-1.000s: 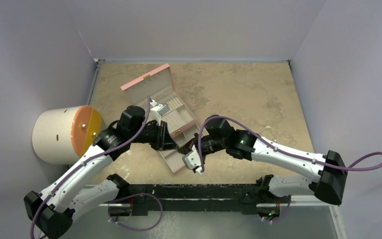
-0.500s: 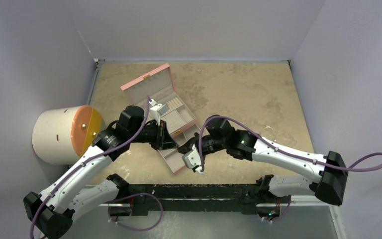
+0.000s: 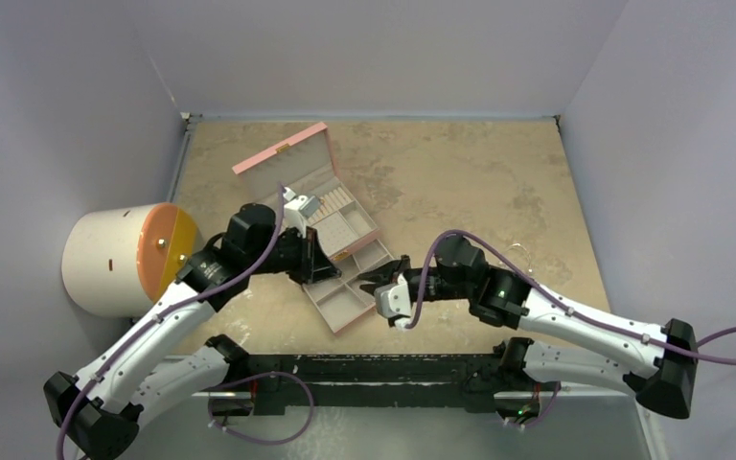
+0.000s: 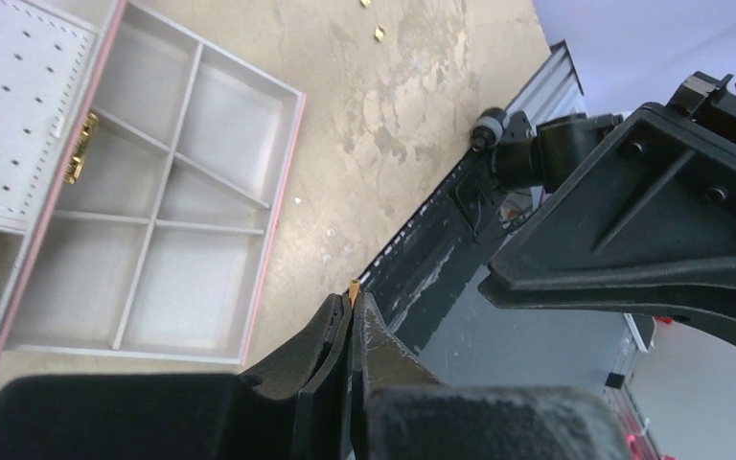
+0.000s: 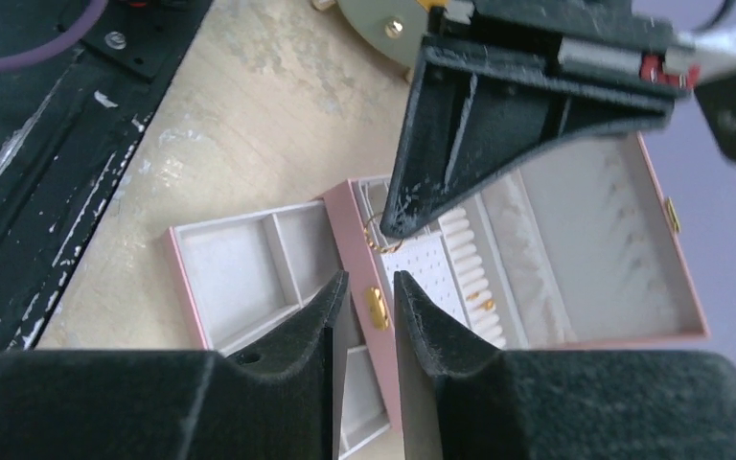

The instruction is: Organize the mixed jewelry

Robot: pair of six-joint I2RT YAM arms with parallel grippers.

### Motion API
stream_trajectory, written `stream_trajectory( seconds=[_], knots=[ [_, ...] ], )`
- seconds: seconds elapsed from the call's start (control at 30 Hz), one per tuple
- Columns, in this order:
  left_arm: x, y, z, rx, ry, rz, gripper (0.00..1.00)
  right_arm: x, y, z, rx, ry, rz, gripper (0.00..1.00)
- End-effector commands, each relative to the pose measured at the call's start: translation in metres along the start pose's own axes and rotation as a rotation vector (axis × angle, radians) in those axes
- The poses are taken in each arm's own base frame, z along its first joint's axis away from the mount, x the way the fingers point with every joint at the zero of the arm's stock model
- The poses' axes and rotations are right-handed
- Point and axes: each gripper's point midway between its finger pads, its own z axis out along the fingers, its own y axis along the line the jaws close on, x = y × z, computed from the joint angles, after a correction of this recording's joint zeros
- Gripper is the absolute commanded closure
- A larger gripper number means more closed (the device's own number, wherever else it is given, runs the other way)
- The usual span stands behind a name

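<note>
The pink jewelry box (image 3: 283, 149) stands open at the table's middle left, with its grey drawer tray (image 3: 340, 302) pulled out toward me. My left gripper (image 3: 331, 275) hovers over the box's front and is shut on a tiny gold ring; its edge pokes out of the tips (image 4: 355, 285). The ring also hangs below those tips in the right wrist view (image 5: 380, 240). My right gripper (image 3: 376, 281) is open and empty over the drawer's right part, its fingertips (image 5: 331, 287) pointing at the box's gold latch (image 5: 376, 307). Small gold pieces (image 5: 480, 303) sit in the ring rolls. Two loose gold pieces (image 4: 379, 34) lie on the table.
A white cylinder with an orange lid (image 3: 120, 259) lies at the left wall. A thin wire loop (image 3: 518, 253) lies on the table to the right. The drawer's grey compartments (image 4: 177, 220) hold nothing. The black arm base rail (image 3: 374, 369) runs along the near edge.
My right arm has pulled back a little to the right, and its gripper has risen a little and opened slightly. My left gripper has hardly moved and stays shut.
</note>
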Motion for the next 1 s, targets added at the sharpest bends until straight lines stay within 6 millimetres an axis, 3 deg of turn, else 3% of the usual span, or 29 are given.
stream_trajectory(
  seconds=[0.0,0.2,0.33,0.63,0.97],
  knots=[
    [-0.034,-0.01,-0.007,0.005,-0.161,0.039,1.0,-0.004,-0.028,-0.015,0.216,0.003,0.216,0.73],
    [-0.064,-0.025,-0.023,0.035,-0.337,0.061,1.0,0.012,-0.039,-0.035,0.432,0.031,0.534,0.62],
    [-0.081,-0.039,-0.036,0.091,-0.449,0.069,1.0,0.007,-0.035,-0.039,0.469,-0.023,0.705,0.59],
    [-0.102,-0.073,-0.064,0.267,-0.637,0.038,1.0,-0.04,-0.048,-0.045,0.451,-0.25,0.998,0.53],
    [-0.105,-0.103,-0.086,0.494,-0.733,-0.01,1.0,-0.093,-0.087,-0.038,0.354,-0.425,1.138,0.54]
  ],
)
